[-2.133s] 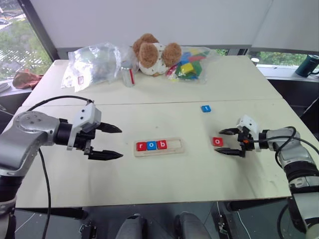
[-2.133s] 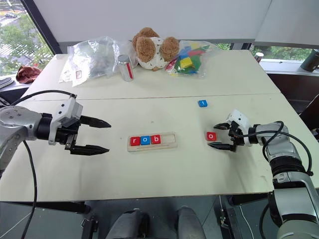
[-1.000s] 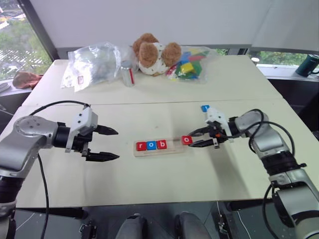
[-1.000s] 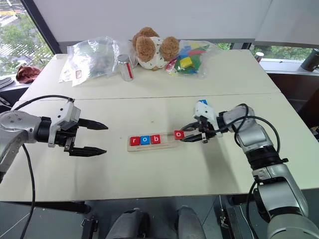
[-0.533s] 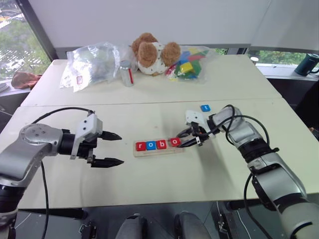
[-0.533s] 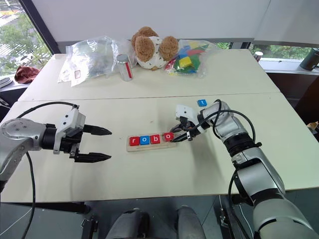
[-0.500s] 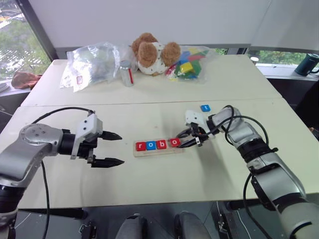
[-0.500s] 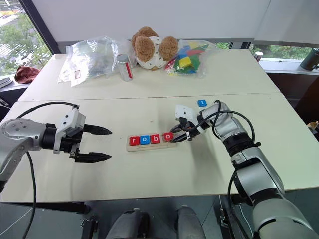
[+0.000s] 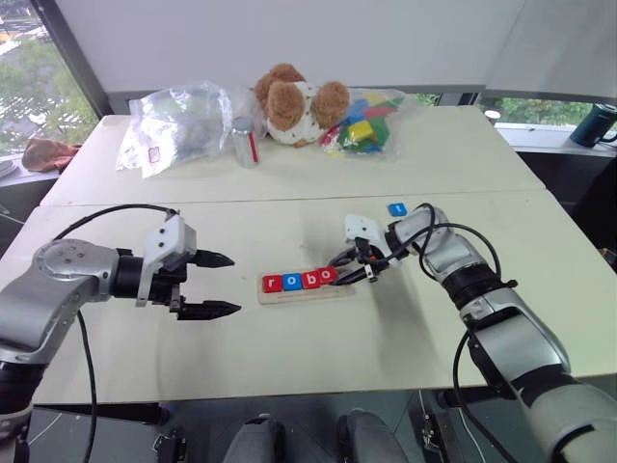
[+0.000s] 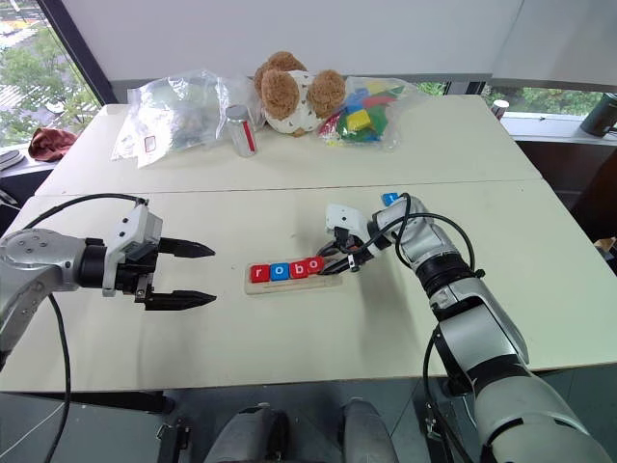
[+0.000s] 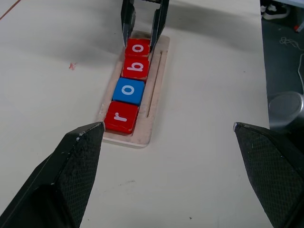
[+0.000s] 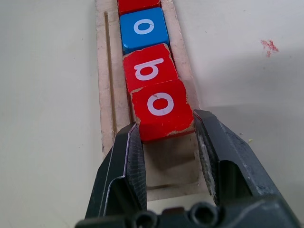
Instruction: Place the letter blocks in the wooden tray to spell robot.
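The wooden tray (image 9: 341, 287) lies at the table's middle with a red r (image 9: 273, 284), a blue o (image 9: 292, 282) and a red b (image 9: 310, 280) in a row. My right gripper (image 9: 339, 268) is shut on a red o block (image 12: 162, 109), holding it in the slot right against the b. A blue t block (image 9: 396, 208) lies on the table behind my right forearm. My left gripper (image 9: 231, 284) hangs open to the left of the tray, its fingers (image 11: 76, 156) wide apart and empty.
At the back of the table are a teddy bear (image 9: 294, 104), a clear bag of coloured toy blocks (image 9: 371, 121), a crumpled clear bag (image 9: 178, 125) and a can (image 9: 247, 143). A dark mug (image 9: 590, 125) stands on the sill at far right.
My right gripper has carried the red o leftward from the table right of the tray into the slot beside the b. The left gripper stays where it was, open.
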You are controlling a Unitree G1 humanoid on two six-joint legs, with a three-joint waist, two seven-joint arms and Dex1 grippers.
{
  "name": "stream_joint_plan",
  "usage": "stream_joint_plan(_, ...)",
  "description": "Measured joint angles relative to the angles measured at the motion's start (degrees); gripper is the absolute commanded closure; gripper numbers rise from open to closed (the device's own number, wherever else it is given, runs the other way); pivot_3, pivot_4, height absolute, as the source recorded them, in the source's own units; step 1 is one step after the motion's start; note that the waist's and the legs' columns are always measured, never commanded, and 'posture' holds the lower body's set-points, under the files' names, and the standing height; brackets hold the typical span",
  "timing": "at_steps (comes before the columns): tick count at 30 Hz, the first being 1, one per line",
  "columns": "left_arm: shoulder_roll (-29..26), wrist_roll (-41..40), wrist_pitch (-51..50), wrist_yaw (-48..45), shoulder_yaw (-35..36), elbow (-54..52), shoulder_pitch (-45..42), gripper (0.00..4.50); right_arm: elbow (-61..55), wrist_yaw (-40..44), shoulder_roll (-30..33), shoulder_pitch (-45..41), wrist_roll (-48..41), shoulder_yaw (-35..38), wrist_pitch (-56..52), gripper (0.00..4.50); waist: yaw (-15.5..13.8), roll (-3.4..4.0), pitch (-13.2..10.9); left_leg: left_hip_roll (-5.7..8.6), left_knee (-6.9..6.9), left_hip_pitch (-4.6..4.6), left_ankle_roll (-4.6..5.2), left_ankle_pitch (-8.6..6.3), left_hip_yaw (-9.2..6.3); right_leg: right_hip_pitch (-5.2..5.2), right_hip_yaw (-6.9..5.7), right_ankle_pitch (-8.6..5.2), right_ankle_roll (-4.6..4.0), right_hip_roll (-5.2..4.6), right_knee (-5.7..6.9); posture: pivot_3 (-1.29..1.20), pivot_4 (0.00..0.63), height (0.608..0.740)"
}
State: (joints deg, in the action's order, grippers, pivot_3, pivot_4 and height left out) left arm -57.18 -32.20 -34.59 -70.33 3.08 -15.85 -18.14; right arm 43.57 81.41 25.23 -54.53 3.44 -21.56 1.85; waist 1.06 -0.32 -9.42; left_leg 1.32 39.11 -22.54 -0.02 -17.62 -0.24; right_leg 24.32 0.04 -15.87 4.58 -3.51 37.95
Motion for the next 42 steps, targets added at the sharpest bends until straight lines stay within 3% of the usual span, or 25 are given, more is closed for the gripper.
stream_joint_plan(21, 1.22, -0.28, 0.29, 0.56, -0.04, 1.28, -0.94, 0.0, -6.77, -0.13, 0.6, 3.22, -0.03, 0.03, -2.19, 3.41, -0.02, 0.0, 0.0, 0.0, 0.0, 0.0, 0.01, -0.01, 0.0, 0.01, 0.0, 0.0, 0.0, 0.0, 0.01, 0.0, 0.15, 0.74)
stream_joint_plan(22, 1.3, -0.25, 0.3, 0.55, -0.04, 1.38, -1.18, 0.0, -7.06, -0.25, 0.6, 3.38, -0.05, 0.04, -2.37, 2.38, -0.03, 0.0, 0.0, 0.0, 0.0, 0.0, 0.01, -0.01, 0.0, 0.0, 0.0, 0.0, 0.0, 0.0, 0.0, 0.0, 0.15, 0.74)
stream_joint_plan(26, 1.37, 0.04, 0.39, 0.52, -0.04, 1.55, -1.89, 0.0, -7.45, -0.74, 0.6, 3.58, -0.22, 0.1, -3.0, 0.51, -0.03, 0.0, 0.0, 0.0, 0.0, 0.0, 0.01, -0.01, 0.0, 0.01, 0.0, 0.0, 0.0, 0.0, 0.0, 0.0, 0.15, 0.74)
stream_joint_plan(42, 2.44, 0.91, 0.41, 0.37, -0.27, 2.78, -3.11, 0.0, -11.21, -5.32, 0.57, 5.05, -2.12, 2.75, -5.37, 0.51, -0.08, 0.0, 0.0, 0.0, -0.01, 0.0, 0.03, -0.02, -0.01, 0.01, 0.0, 0.0, 0.0, 0.0, 0.0, 0.0, 0.15, 0.74)
